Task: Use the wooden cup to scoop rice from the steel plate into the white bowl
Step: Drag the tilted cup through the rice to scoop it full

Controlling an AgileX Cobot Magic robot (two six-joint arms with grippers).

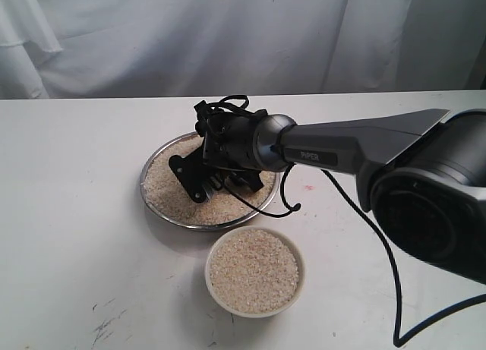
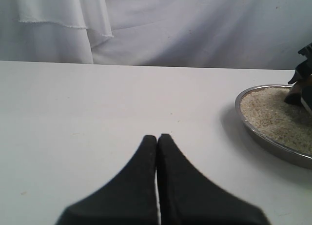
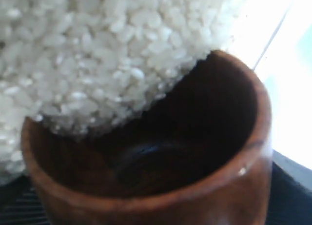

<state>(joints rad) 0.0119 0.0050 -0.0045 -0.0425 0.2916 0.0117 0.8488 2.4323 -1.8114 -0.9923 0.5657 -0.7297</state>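
The steel plate (image 1: 154, 203) lies mid-table with rice (image 1: 161, 184) spread over it. My right gripper (image 1: 211, 184) reaches down into the plate and is shut on the wooden cup (image 3: 234, 186). The cup lies tilted, its dark mouth pushed against the rice (image 3: 97, 54), and I see no grains inside it. In the exterior view the gripper hides the cup. The white bowl (image 1: 258, 313) stands just in front of the plate, filled with rice (image 1: 254, 272). My left gripper (image 2: 157, 137) hovers shut and empty over bare table, off to the side of the plate (image 2: 273, 144).
A black cable (image 1: 380, 244) trails from the right arm (image 1: 357, 145) across the table beside the bowl. A white curtain (image 1: 228, 39) hangs behind the table's far edge. Dark scuff marks (image 1: 102, 327) show at the front left.
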